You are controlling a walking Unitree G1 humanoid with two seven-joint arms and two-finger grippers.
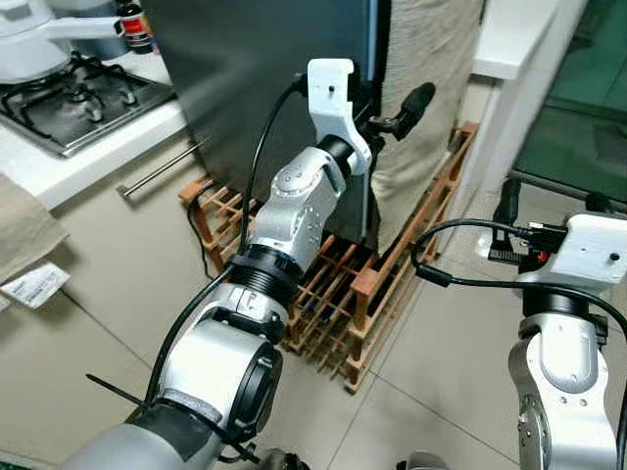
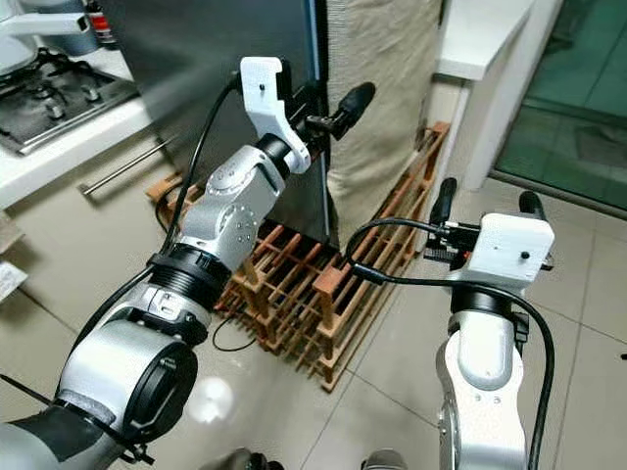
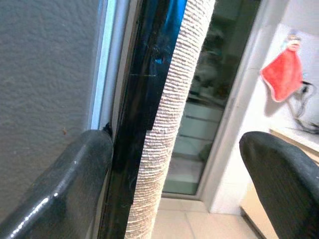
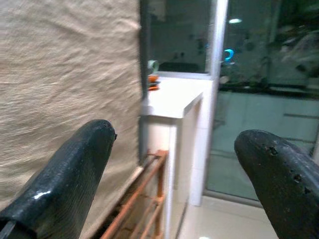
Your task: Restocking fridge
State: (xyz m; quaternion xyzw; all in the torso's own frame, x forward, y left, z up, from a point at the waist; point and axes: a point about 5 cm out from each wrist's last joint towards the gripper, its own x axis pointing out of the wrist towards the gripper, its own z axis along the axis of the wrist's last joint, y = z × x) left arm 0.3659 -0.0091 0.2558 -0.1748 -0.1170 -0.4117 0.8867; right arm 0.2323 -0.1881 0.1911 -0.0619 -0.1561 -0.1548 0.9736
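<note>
The fridge (image 1: 255, 88) is a tall dark grey cabinet with its door shut, and a beige woven cloth (image 1: 431, 69) hangs over its front. My left gripper (image 1: 392, 113) is raised to the door's left edge and is open. In the left wrist view one black finger (image 3: 65, 184) rests against the dark door edge (image 3: 144, 99), while the other finger (image 3: 284, 179) stands free beyond the cloth. My right gripper (image 2: 487, 196) is open and holds nothing. It hovers low to the right of the fridge, pointing past the cloth (image 4: 65, 64).
A wooden slatted rack (image 1: 333, 284) lies on the tiled floor at the fridge's foot. A gas stove (image 1: 78, 98) and counter with a drawer handle (image 1: 157, 171) are on the left. A white counter (image 1: 509, 39) and a glass door (image 1: 578, 98) are on the right.
</note>
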